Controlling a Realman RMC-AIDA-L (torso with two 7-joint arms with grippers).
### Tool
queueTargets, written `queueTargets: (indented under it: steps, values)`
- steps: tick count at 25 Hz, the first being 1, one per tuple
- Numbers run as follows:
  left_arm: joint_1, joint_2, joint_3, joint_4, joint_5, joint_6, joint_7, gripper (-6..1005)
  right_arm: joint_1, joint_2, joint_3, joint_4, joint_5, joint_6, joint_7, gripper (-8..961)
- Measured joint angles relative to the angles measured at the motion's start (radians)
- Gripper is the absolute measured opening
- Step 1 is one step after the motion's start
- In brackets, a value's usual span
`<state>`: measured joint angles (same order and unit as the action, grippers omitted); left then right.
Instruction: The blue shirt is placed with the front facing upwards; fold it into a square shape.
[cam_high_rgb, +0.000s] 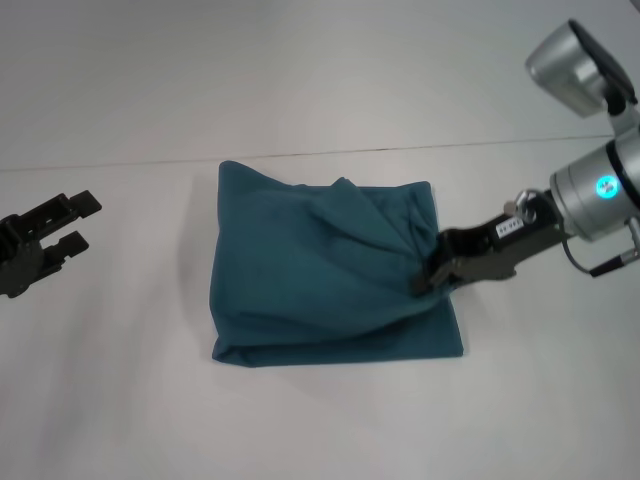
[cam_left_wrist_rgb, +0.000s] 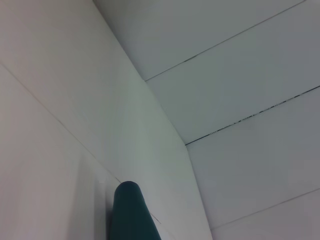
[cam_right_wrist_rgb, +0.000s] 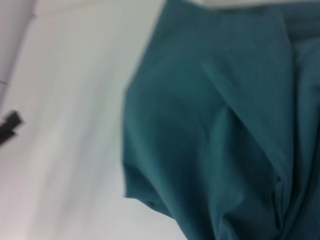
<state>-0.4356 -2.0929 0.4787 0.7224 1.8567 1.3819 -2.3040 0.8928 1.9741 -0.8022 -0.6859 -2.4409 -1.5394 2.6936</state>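
Even, bright overhead light, soft shadow left of the shirt (cam_high_rgb: 320, 270); right wrist view's pretty blurry.

The right arm reaches in from the right side, its silver wrist lit by a small blue ring, the forearm angled down toward the middle. The right gripper (cam_high_rgb: 432, 276) sits low, its dark fingers pinched together on a fold of the blue shirt (cam_high_rgb: 320, 270) bunched at their tips. The left gripper (cam_high_rgb: 62, 222) hangs off at the far left, fingers parted, with nothing between them.
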Motion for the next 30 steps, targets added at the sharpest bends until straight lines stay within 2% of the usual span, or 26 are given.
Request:
queueTargets:
  steps: [6, 24, 29, 30]
  values:
    - [0.000, -0.001, 0.000, 0.000, -0.003, -0.001, 0.000, 799, -0.001, 0.006, -0.016, 0.060, -0.043, 0.058, -0.005, 55]
    - [0.000, -0.001, -0.003, 0.000, -0.007, -0.005, 0.000, 799, 0.006, 0.019, -0.075, 0.066, -0.120, 0.136, 0.015, 62]
    - [0.000, -0.001, -0.004, 0.000, -0.007, -0.005, 0.000, 799, 0.006, 0.020, -0.088, 0.057, -0.159, 0.158, 0.039, 127]
    - [0.000, -0.002, -0.003, 0.000, -0.007, -0.005, 0.000, 799, 0.007, 0.020, -0.088, 0.056, -0.167, 0.161, 0.042, 199]
